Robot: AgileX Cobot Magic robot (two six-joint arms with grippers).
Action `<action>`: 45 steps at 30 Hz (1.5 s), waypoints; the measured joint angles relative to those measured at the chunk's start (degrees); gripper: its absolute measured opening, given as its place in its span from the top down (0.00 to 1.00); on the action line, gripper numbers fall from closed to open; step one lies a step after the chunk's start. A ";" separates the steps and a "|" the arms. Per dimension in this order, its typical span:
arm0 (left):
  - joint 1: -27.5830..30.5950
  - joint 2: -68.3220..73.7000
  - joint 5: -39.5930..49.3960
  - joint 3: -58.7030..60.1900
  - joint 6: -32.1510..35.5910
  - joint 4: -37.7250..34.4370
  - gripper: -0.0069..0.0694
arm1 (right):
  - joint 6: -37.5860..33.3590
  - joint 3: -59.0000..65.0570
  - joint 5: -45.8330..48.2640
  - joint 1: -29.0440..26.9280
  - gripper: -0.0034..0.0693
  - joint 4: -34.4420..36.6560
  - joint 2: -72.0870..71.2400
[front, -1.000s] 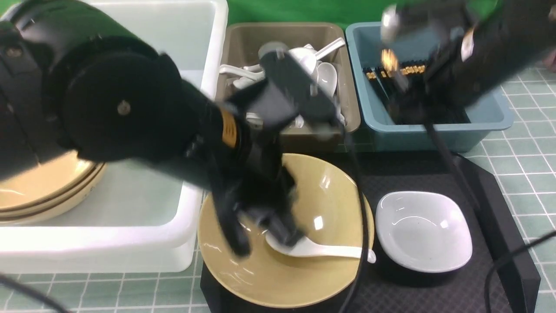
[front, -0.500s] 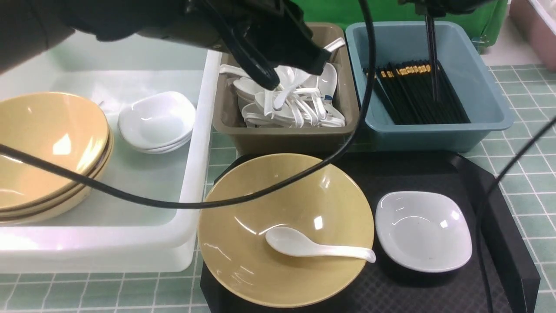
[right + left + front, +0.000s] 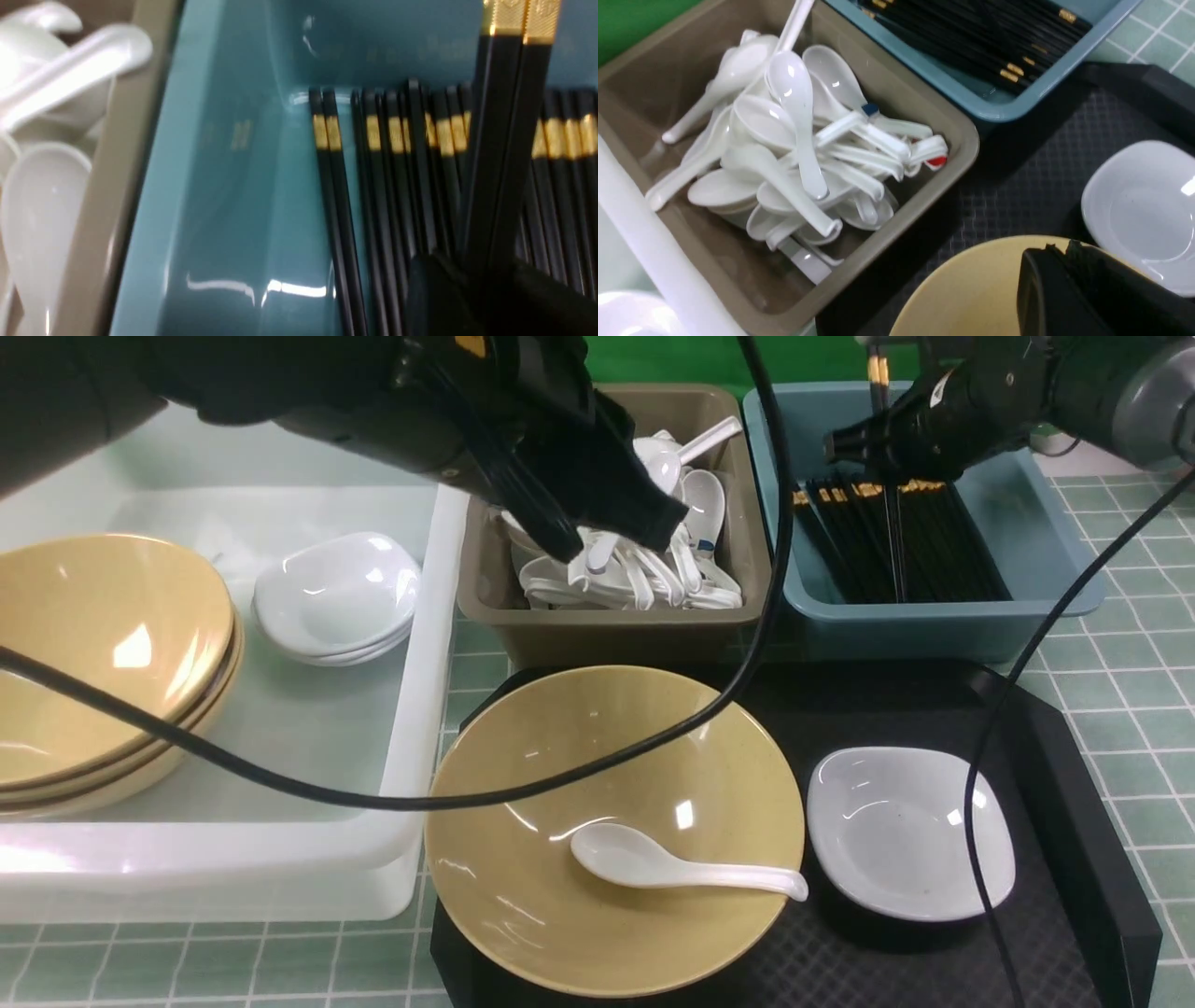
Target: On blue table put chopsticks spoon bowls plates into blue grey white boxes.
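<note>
A white spoon (image 3: 672,870) lies in a tan bowl (image 3: 597,775) on the black tray, with a white plate (image 3: 910,831) to its right. My left gripper (image 3: 611,527) hangs shut and empty over the grey box (image 3: 616,635) full of spoons (image 3: 794,154); its closed fingers (image 3: 1057,261) show above the bowl (image 3: 971,289). Over the blue box (image 3: 1055,569), my right gripper (image 3: 887,443) is shut on a pair of black chopsticks (image 3: 509,140), whose tips dip among the chopsticks (image 3: 934,551) lying there. Stacked bowls (image 3: 103,644) and plates (image 3: 336,593) sit in the white box (image 3: 420,709).
The black tray (image 3: 1074,775) with cut corners rests on the tiled table (image 3: 1139,681) in front of the grey and blue boxes. Black cables (image 3: 280,775) sag across the white box and the bowl, and another (image 3: 1018,691) crosses the tray's right side.
My left gripper rose from the spoon in the bowl to above the grey box; the spoon stayed in the bowl. My right gripper lowered the held chopsticks further into the blue box.
</note>
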 joint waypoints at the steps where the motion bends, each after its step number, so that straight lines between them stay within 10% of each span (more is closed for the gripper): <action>1: 0.00 0.00 0.17 0.00 0.00 0.01 0.91 | 0.00 -0.18 0.40 0.00 0.65 0.00 0.00; 13: 0.00 -11.58 16.77 0.22 0.26 4.58 0.91 | -13.57 -17.58 34.81 1.41 0.39 2.06 -1.41; 33: 0.00 -41.39 14.34 30.78 0.26 -1.21 0.91 | -30.91 10.02 36.41 30.26 0.39 13.14 -23.46; 45: 0.00 -42.07 10.93 32.98 0.26 -2.35 0.91 | -37.14 22.37 35.80 33.22 0.39 11.68 -21.61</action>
